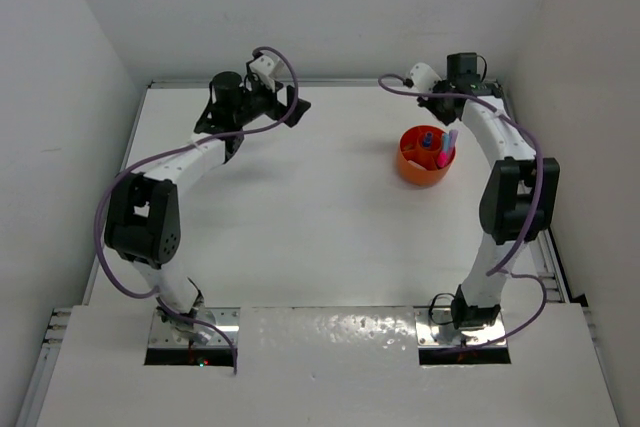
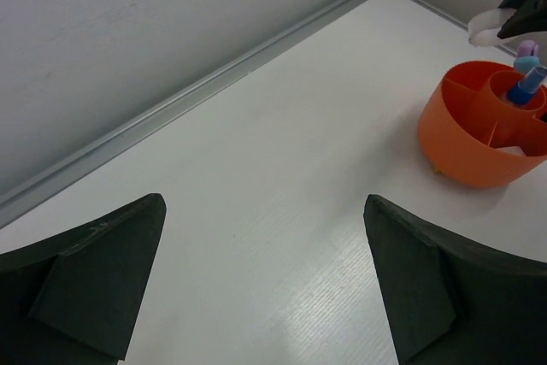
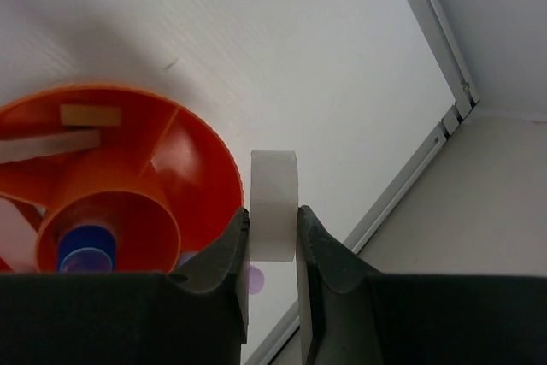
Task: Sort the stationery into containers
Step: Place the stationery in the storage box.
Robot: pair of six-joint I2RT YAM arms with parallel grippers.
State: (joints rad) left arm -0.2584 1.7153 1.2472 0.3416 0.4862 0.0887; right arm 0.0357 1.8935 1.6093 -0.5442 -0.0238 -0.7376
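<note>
1. Overhead, a white table [image 1: 300, 207] fills a booth of plain white walls [image 1: 300, 7]. A pale metal rail [image 2: 171, 113] runs where the table meets the far wall. Two white-and-black arms trailing purple cables [image 1: 103, 237] reach from the near edge toward the back.
2. At left, the left gripper [image 2: 263, 203] hangs over bare table near the far wall. Its dark jaws are spread wide with nothing between them, and it is well apart from every piece of stationery.
3. Right of centre, the round orange tub [image 1: 412, 169] sits on the table near the far right corner. Standing in its compartments are a pink marker [image 1: 447, 147] and a blue bottle [image 1: 427, 137], the bottle in the round middle well. A tan block [image 3: 90, 114] lies flat in an outer compartment, and a lilac piece [image 2: 527, 47] shows above the far rim.
4. At far right, the right gripper [image 3: 272, 215] is clamped on a pale ring [image 3: 273, 190], seen edge-on and pinched across its width between the two fingers. The ring is in the air close to the tub's rim on its far side, clear of the table.
5. The wrist views do not settle whether the ring hangs over a compartment or just outside the wall. The left wrist view cuts off the tub at its right edge, and the overhead view is too small to show the ring. A faint lilac spot below the ring is the end of the lilac piece standing in the tub.
</note>
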